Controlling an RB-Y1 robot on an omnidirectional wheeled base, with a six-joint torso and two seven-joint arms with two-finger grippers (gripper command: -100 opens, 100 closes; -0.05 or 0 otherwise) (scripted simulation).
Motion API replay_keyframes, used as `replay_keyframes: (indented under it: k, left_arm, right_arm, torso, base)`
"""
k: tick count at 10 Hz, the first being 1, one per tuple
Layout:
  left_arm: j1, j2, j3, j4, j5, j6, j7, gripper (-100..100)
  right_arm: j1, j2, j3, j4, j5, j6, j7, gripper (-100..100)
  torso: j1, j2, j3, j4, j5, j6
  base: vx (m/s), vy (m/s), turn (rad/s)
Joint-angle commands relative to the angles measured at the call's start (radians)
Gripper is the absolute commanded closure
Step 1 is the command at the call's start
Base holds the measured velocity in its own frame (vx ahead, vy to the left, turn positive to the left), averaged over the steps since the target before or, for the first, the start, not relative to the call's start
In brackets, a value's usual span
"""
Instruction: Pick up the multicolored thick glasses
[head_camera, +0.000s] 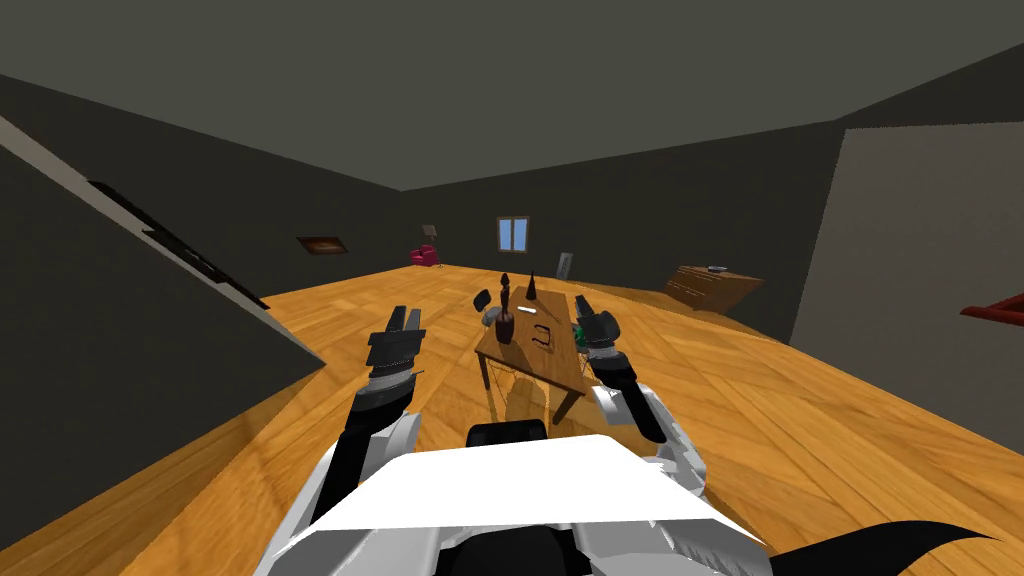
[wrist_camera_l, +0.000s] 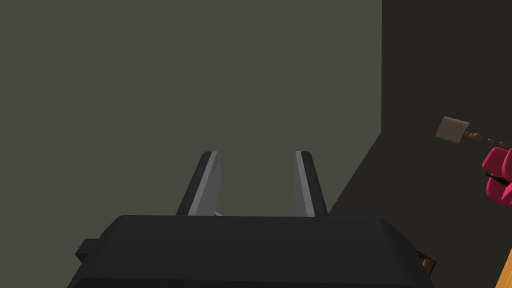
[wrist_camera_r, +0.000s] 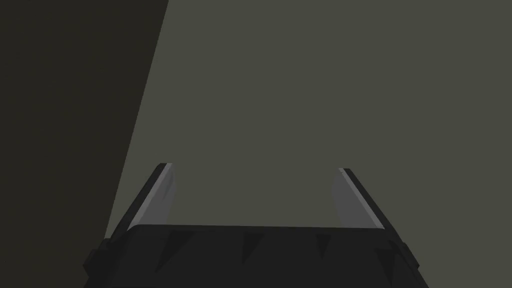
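Glasses (head_camera: 541, 335) x1 on table (head_camera: 530, 368); L gripper (wrist_camera_l: 256, 156) & R gripper (wrist_camera_r: 255, 167): fingers spread on both.

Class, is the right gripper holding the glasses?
No, the right gripper is open and empty; the glasses lie on the table.
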Motion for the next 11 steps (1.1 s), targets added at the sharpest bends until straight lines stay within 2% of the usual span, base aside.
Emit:
replay_keyframes:
  k: [1,3,4,5,6,7,8,9,10,11]
  left_arm:
    - [0.0,0.0,0.0,0.0,0.0,0.0,0.0,0]
    - [0.0,0.0,0.0,0.0,0.0,0.0,0.0,0]
    - [0.0,0.0,0.0,0.0,0.0,0.0,0.0,0]
    - [0.0,0.0,0.0,0.0,0.0,0.0,0.0,0]
    - [0.0,0.0,0.0,0.0,0.0,0.0,0.0,0]
    - [0.0,0.0,0.0,0.0,0.0,0.0,0.0,0]
    - [0.0,0.0,0.0,0.0,0.0,0.0,0.0,0]
    - [0.0,0.0,0.0,0.0,0.0,0.0,0.0,0]
    - [0.0,0.0,0.0,0.0,0.0,0.0,0.0,0]
    - [0.0,0.0,0.0,0.0,0.0,0.0,0.0,0]
  right_arm:
    - [-0.017,-0.041,0.024,0.05,0.026,0.007,0.013,-100]
    - [-0.04,-0.098,0.051,0.113,0.053,0.008,0.023,-100]
    - [-0.04,-0.098,0.051,0.129,0.053,0.008,0.023,-100]
    - [-0.052,-0.128,0.068,0.167,0.067,0.008,0.027,-100]
    - [-0.052,-0.128,0.068,0.174,0.067,0.008,0.027,-100]
    - [-0.064,-0.159,0.087,0.214,0.082,0.007,0.032,-100]
    - [-0.064,-0.159,0.087,0.223,0.082,0.007,0.032,-100]
    - [-0.077,-0.19,0.107,0.258,0.097,0.007,0.036,-100]
    - [-0.077,-0.19,0.107,0.275,0.097,0.007,0.036,-100]
    - [-0.089,-0.223,0.129,0.303,0.113,0.006,0.04,-100]
  torso:
    - [0.0,0.0,0.0,0.0,0.0,0.0]
    - [0.001,0.001,0.0,0.0,0.0,0.0]
    - [0.002,0.001,0.001,0.0,0.0,0.0]
    - [0.0,0.0,0.0,0.0,0.0,0.001]
    - [-0.001,0.0,0.0,0.0,0.0,0.0]
    - [-0.003,-0.001,-0.001,0.0,-0.001,0.001]
    - [-0.002,-0.002,-0.001,0.0,0.0,0.0]
    - [-0.002,-0.003,-0.001,-0.001,0.0,0.001]
    - [-0.002,-0.002,-0.001,-0.001,0.0,0.0]
    - [-0.003,-0.002,-0.001,0.0,0.0,0.001]
  base:
    - [-0.085,0.066,0.172]
    - [-0.09,0.084,0.284]
    - [-0.058,0.068,0.068]
    - [-0.058,0.051,0.152]
    - [-0.039,0.03,0.09]
    - [-0.035,0.05,0.179]
    - [-0.026,0.042,0.094]
    - [-0.034,0.051,0.217]
    - [-0.031,0.035,0.076]
    - [-0.037,0.033,0.16]
